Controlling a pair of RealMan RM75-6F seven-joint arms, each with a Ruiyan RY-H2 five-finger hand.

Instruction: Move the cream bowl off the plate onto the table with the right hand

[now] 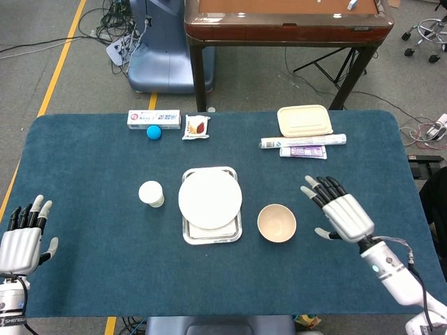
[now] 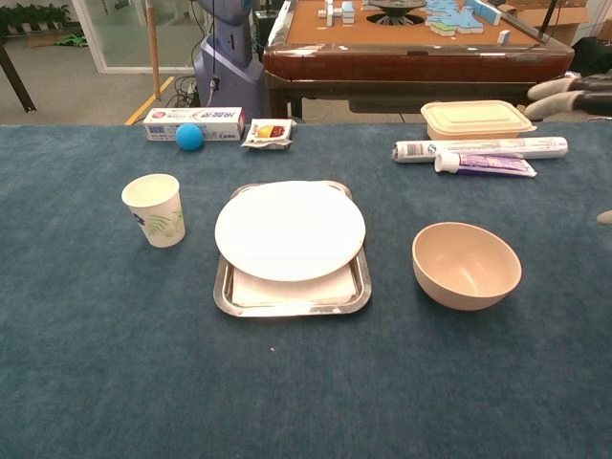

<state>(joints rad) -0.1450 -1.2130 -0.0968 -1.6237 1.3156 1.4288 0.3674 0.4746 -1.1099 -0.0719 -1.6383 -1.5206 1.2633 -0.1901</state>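
The cream bowl (image 1: 276, 223) (image 2: 466, 265) stands upright on the blue table, to the right of the white plate (image 1: 209, 198) (image 2: 290, 229). The plate lies on a metal tray (image 1: 190, 236) (image 2: 227, 295). My right hand (image 1: 340, 212) is raised right of the bowl, fingers spread, holding nothing; only its fingertips (image 2: 555, 90) show at the chest view's right edge. My left hand (image 1: 22, 239) hovers at the table's near left corner, fingers apart and empty.
A paper cup (image 1: 151, 193) (image 2: 155, 209) stands left of the tray. At the back lie a blue ball (image 1: 154, 132), a toothpaste box (image 1: 154, 118), a snack packet (image 1: 197, 127), a lidded container (image 1: 304, 120), a foil roll (image 1: 303, 142) and a toothpaste tube (image 1: 303, 151).
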